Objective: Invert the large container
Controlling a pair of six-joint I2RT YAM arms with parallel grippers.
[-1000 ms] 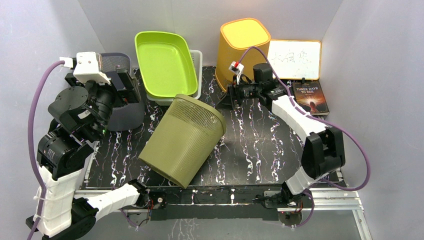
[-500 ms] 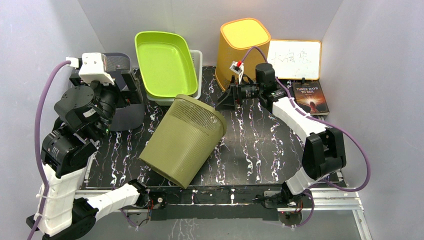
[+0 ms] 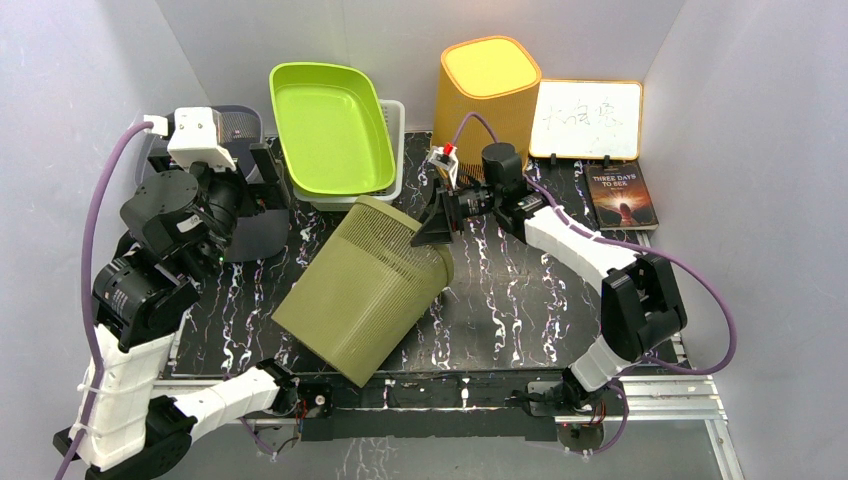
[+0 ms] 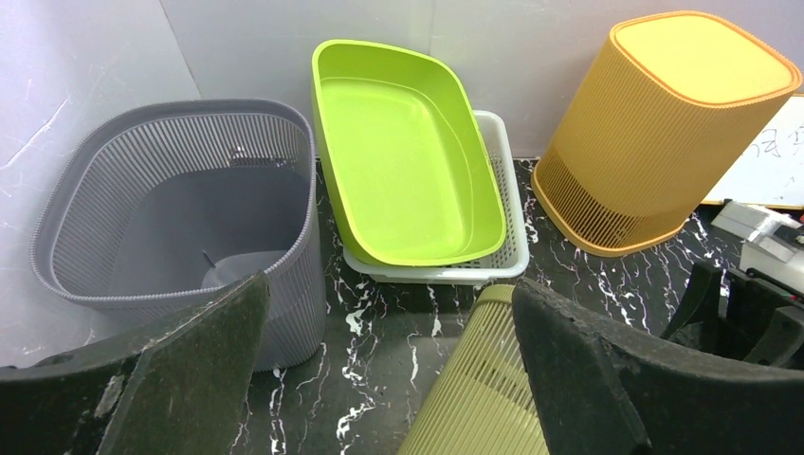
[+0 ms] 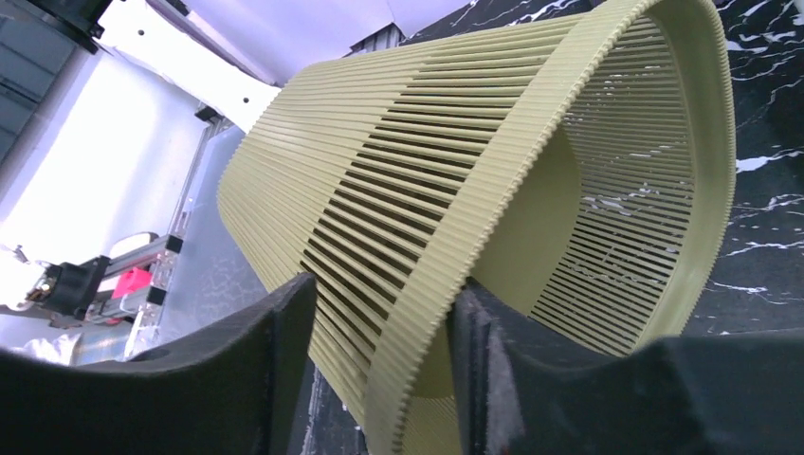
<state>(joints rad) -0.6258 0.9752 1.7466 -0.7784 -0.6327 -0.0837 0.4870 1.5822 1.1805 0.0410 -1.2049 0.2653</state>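
The basket (image 3: 365, 295) looks like thin moulded plastic, so I judge it light for its bulk and easy to swing over. It is probably also springy: the slatted wall should flex under a hard squeeze, and the smooth plastic could slip or pivot in a narrow pinch. The thick rolled rim is the stiffest part and the sensible place to hold it. A pinch there, one finger inside the mouth and one outside, gives a lever to tip the whole body. Because the basket is long, it may swing around that single hold, so the turn calls for a steady, slow wrist.

The right fingers (image 5: 256, 379) stand in just that place, astride the rim with the wall between them. The inner one looks to be against the rim, but I cannot tell whether they have clamped down. The left fingers (image 4: 190, 379) are spread wide and carry nothing, held above the counter (image 3: 520, 300) to the left of the basket.

The basket lies on its side in the middle of the counter, between the two arms. Its open mouth is turned toward the back right and its closed base toward the near edge.

It is a dull olive green, tall, with rounded corners, and narrows a little toward the base. Fine upright ribs run its full length. Near the mouth the ribs open into slots, so the dark marbled counter shows through the far wall.
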